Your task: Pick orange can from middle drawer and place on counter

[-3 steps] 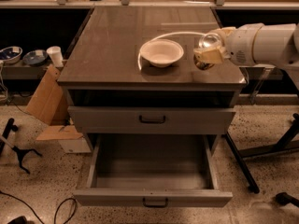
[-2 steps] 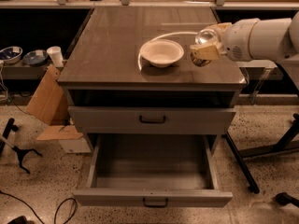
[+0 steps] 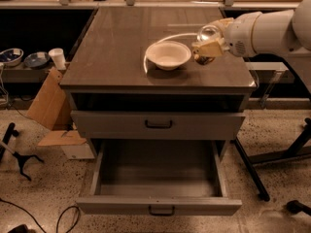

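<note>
My gripper (image 3: 208, 48) is over the right part of the counter (image 3: 116, 47), just right of a white bowl (image 3: 168, 55). It is opening around the orange can (image 3: 210, 32), whose shiny silver top shows above the tan fingers (image 3: 212, 47). The can is being let go onto the counter surface, close to the bowl's rim. The middle drawer (image 3: 158, 204) is pulled wide open below; its grey inside shows nothing in it. The drawer above it (image 3: 158, 124) is shut.
A white paper cup (image 3: 58, 58) and two bowls (image 3: 10, 56) stand on a low shelf to the left. Cardboard (image 3: 46, 106) leans against the cabinet's left side. A black stand leg (image 3: 250, 171) runs along the floor at the right.
My gripper has moved a little to the left with the can, closer to the white bowl. The drawers have not moved.
</note>
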